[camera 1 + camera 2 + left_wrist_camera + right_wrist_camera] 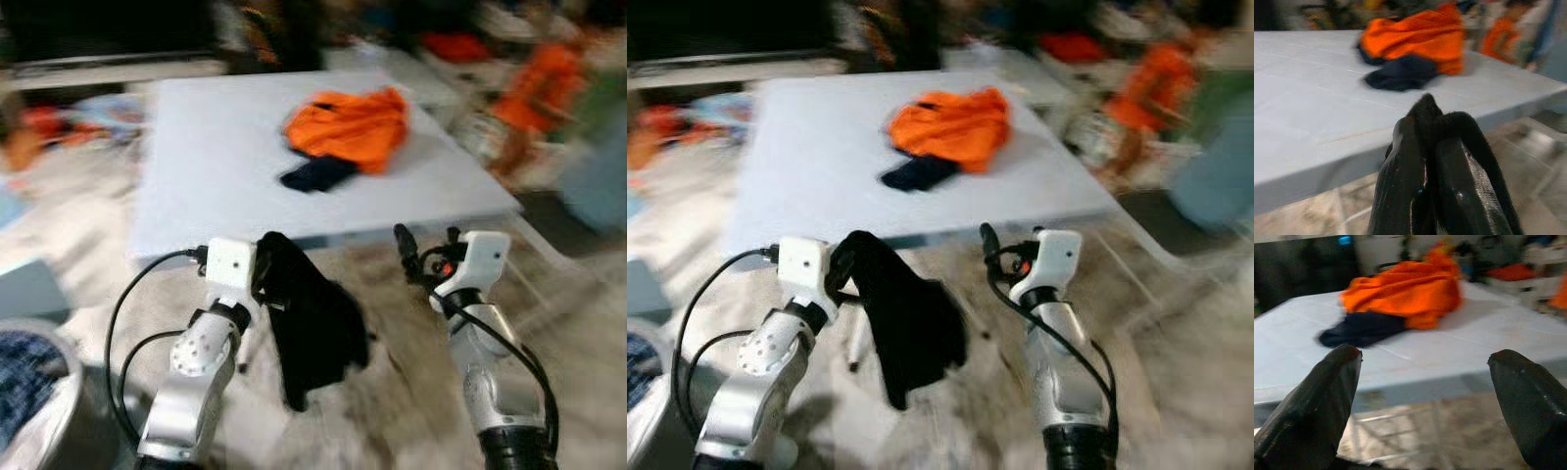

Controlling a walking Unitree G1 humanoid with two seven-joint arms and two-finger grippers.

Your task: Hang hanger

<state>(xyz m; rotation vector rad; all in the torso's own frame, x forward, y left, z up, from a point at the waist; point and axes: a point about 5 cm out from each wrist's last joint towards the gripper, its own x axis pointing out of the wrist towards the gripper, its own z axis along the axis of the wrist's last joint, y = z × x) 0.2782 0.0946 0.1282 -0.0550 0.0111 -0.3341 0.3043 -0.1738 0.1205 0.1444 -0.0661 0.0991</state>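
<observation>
- Though the head views are blurred, a pale grey-blue table point(216, 166) spreads across the upper middle of the frame, its near edge running just above both grippers and lying between them and the things on top.
- At the far upper left a dark band of furniture point(108, 34) runs behind the table; too blurred to name.
- Beneath everything, a mottled beige floor point(392, 392) takes up the lower half of the frame.
- On the table's upper right part lies a crumpled orange garment point(351, 127), and a small dark navy cloth point(315, 174) touches its lower left edge.
- At the upper right, beyond the table, orange shapes point(544, 83) and a red one point(453, 44) sit among blurred clutter.
- At the lower left corner a rounded grey container point(49, 411) holds blue patterned fabric; a pale blue box point(29, 289) sits just above it.
- Low in the centre, a black garment point(313, 328) hangs limp below the table edge; whether a hanger is inside it cannot be told.
- Left gripper point(1425, 161): its two black fingers are pressed together, pinching the black garment at its top.
- Right gripper point(1425, 377), right of centre: its fingers point(1317, 406) stand spread wide with nothing between them, pointing toward the table edge.
</observation>
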